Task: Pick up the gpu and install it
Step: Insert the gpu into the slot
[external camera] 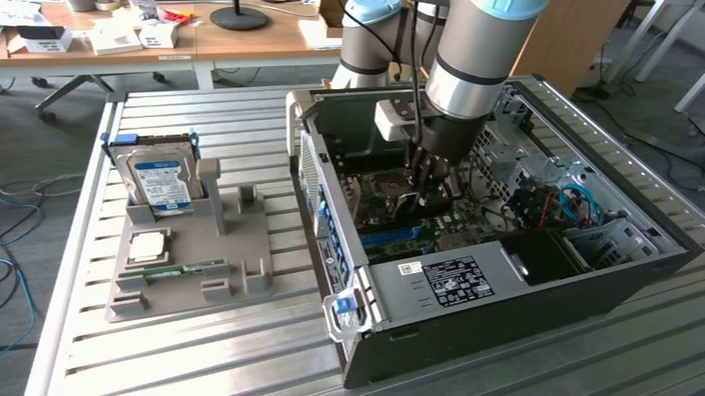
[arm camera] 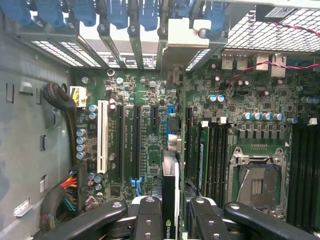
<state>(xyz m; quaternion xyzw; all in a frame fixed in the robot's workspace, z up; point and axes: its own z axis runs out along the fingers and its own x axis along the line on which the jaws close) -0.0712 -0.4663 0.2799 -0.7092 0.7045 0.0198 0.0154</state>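
The gpu [arm camera: 170, 195] appears edge-on in the wrist view as a thin dark card, standing upright over the motherboard's expansion slots [arm camera: 135, 145]. Its metal bracket [arm camera: 187, 35] reaches the case's rear slot openings. My gripper [arm camera: 171, 220] is shut on the card, one black finger [arm camera: 149, 217] on each side. In the exterior view the gripper [external camera: 428, 180] is lowered into the open computer case [external camera: 474, 305], with the gpu [external camera: 409, 204] below it just above the motherboard. Whether the card's edge sits in a slot is hidden.
A grey fixture [external camera: 220, 247] lies on the slatted metal table at the exterior view's left. It holds a silver hard drive with a blue label [external camera: 160, 177], a processor [external camera: 149, 246] and a green memory stick [external camera: 182, 270]. Cables [arm camera: 67, 195] and memory slots [arm camera: 212, 155] flank the card.
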